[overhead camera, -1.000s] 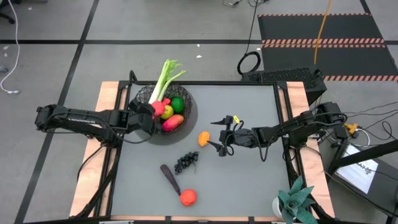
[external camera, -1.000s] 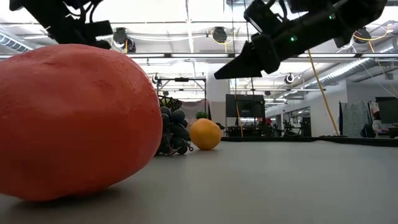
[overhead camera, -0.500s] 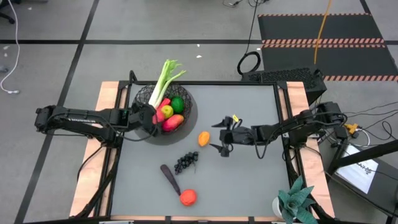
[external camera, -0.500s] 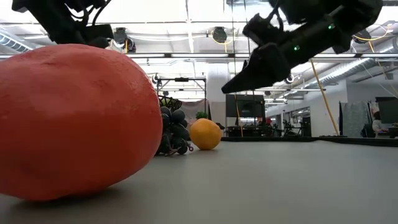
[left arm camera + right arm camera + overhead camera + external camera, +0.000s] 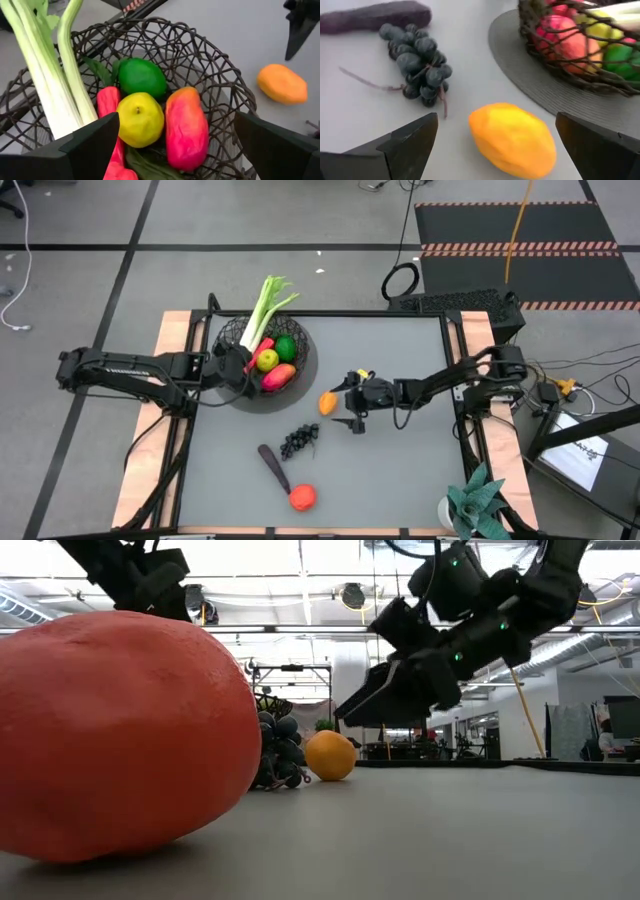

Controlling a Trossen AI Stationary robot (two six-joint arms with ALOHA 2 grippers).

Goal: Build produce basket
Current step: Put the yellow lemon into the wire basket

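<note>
Basket (image 5: 250, 340) sits far-left on the worktop (image 5: 400, 470), holding leek (image 5: 262, 305), lime (image 5: 286, 347), yellow-green apple (image 5: 267, 359), mango (image 5: 278, 376). Left gripper (image 5: 238, 366) at its near rim, fingers spread, empty. Orange fruit (image 5: 327, 402) lies just right of the basket; right gripper (image 5: 350, 400) spread beside it, not touching. Grapes (image 5: 299, 441), eggplant (image 5: 272, 466), red fruit (image 5: 302, 497) loose nearer the front edge.

High looks straight down – low skims tabletop; both share orange fruit (image 5: 327, 402).
</note>
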